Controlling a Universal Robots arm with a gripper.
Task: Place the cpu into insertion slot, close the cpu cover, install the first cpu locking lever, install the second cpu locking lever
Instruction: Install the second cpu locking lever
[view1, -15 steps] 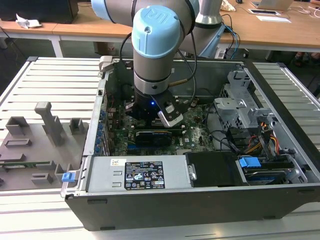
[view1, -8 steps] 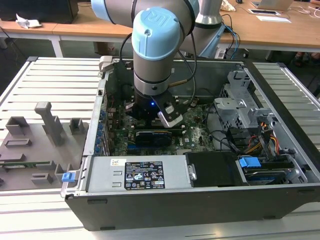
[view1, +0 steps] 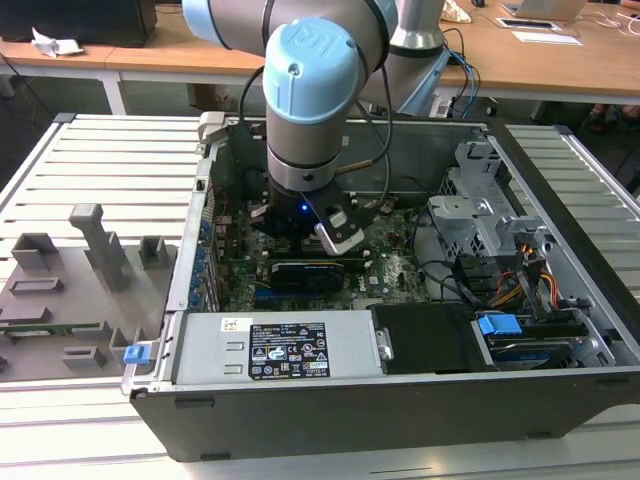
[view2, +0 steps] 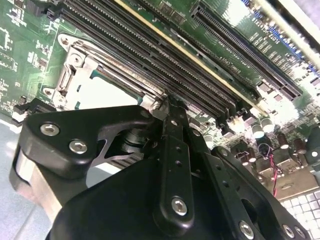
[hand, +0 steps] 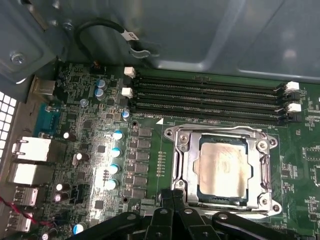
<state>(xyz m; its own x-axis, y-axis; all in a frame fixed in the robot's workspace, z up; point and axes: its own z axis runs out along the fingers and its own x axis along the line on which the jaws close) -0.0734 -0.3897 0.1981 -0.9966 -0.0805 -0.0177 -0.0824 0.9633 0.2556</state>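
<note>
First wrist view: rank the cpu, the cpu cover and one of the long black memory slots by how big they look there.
Largest to smallest as they look in the first wrist view:
1. cpu cover, the widest frame, surrounding the chip
2. cpu, sitting inside the cover's opening
3. memory slot, longest of all but very narrow, so its rank against the cpu is unsure

Open grey metal PC case (view1: 560, 395) centre frame w/ green motherboard (view1: 395, 262); four long black memory slots (hand: 210, 97); grey plastic fixture blocks (view1: 100, 245) at left.
</note>
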